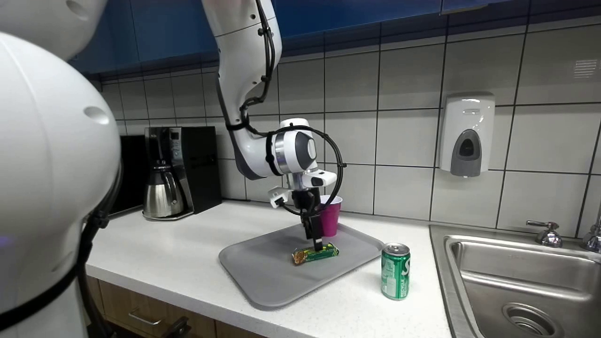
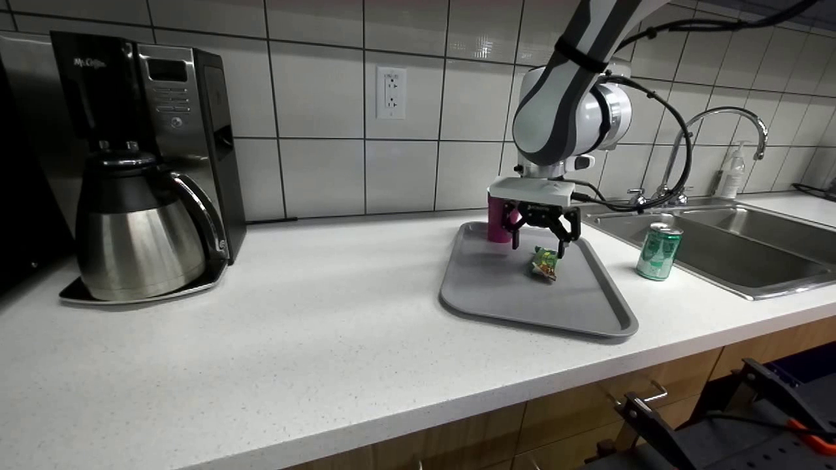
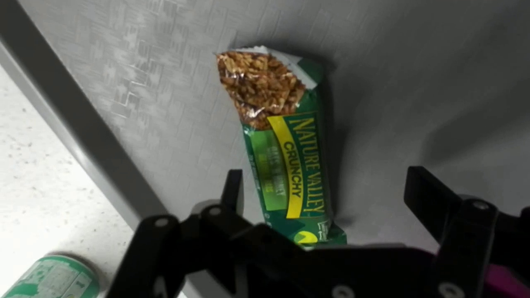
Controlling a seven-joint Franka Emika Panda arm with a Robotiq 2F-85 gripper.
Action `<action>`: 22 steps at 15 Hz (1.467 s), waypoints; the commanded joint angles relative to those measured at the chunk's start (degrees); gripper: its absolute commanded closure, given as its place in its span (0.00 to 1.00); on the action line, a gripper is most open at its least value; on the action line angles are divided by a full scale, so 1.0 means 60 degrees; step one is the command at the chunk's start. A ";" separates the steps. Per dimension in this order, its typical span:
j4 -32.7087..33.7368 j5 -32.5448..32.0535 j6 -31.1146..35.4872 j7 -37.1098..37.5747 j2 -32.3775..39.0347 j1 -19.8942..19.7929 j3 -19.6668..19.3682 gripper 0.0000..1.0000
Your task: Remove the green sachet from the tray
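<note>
While both exterior views give us nearly the whole grey tray (image 2: 483,294) on the white desk (image 2: 294,339), the wrist view takes in only part of it and shows us the green sachet (image 3: 290,169) from above. There too we see the pincer (image 3: 325,182) unclosed, its fingers (image 3: 430,198) spread well apart, the sachet lying between them as that view has it; whether either one touches it we cannot tell. In an exterior view we find a white soap dispenser (image 1: 468,134) on the tiled wall (image 1: 408,77), and in an exterior view an outlet (image 2: 392,93) on the wall left of the sink and a pump bottle (image 2: 731,173) at the back of the steel sink (image 2: 744,264).

The tray bears the sachet, lying flat, and a magenta cup (image 1: 331,220) standing near its edge by the wall; what the cup contains is hidden from us. A steel carafe (image 2: 140,241) sits on the base of the coffee maker (image 2: 173,98), its contents also hidden, and a green can (image 1: 395,274) stands upright on the desk between tray and sink.

On the sachet the wrist view alone lets us read "NATURE VALLEY" and "CRUNCHY"; smaller lettering there is too blurred for us. We make out "Mr. Coffee" on the coffee maker, and on the can a white "S" and small letters reading "RECYCLE".
</note>
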 commanded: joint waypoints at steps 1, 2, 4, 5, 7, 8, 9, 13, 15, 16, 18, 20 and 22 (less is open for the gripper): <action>0.0025 0.0345 0.0060 -0.0326 0.0045 0.0161 -0.0237 0.00; 0.0021 0.0368 0.0047 -0.0321 0.0057 0.0165 -0.0255 0.00; -0.0010 0.0444 0.0056 -0.0358 0.0090 0.0130 -0.0256 0.00; -0.0017 0.0478 0.0061 -0.0366 0.0108 0.0125 -0.0264 0.00; -0.0034 0.0542 0.0093 -0.0387 0.0158 0.0114 -0.0266 0.00; -0.0039 0.0571 0.0114 -0.0393 0.0177 0.0111 -0.0267 0.00; -0.0041 0.0615 0.0135 -0.0418 0.0200 0.0099 -0.0259 0.00; -0.0055 0.0772 0.0217 -0.0480 0.0252 0.0096 -0.0284 0.26; -0.0072 0.0817 0.0237 -0.0502 0.0240 0.0101 -0.0308 0.44; -0.0078 0.0816 0.0237 -0.0498 0.0232 0.0109 -0.0327 0.51; -0.0095 0.0793 0.0254 -0.0479 0.0188 0.0140 -0.0374 0.66; -0.0127 0.0768 0.0306 -0.0453 0.0117 0.0186 -0.0404 0.82; -0.0180 0.0749 0.0297 -0.0421 0.0016 0.0239 -0.0426 0.83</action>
